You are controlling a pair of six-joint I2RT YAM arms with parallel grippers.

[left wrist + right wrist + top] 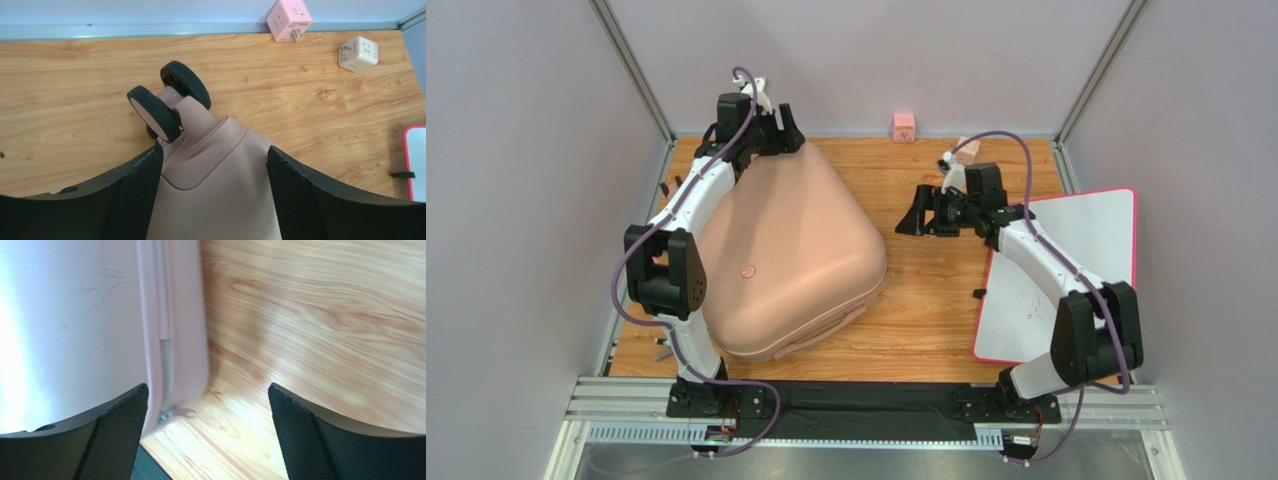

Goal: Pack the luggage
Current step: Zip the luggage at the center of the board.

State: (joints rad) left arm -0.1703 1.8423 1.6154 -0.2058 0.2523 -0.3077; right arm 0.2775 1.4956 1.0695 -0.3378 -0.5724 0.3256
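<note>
Facing bulky, stiff, slick luggage (pixel 791 250), you are holding left claw (pixel 215 149) wide astride wheel corner (pixel 197 142), right claw (pixel 207 387) wide, empty; judging rim seam likeliest grip.

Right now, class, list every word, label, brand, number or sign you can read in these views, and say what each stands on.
None can be read in any view.
Round emblem on the luggage: too small to read.
Faint marks on the white board: scribbles, no legible words.
Pink cube and white cube: socket holes only, no lettering visible.
</note>
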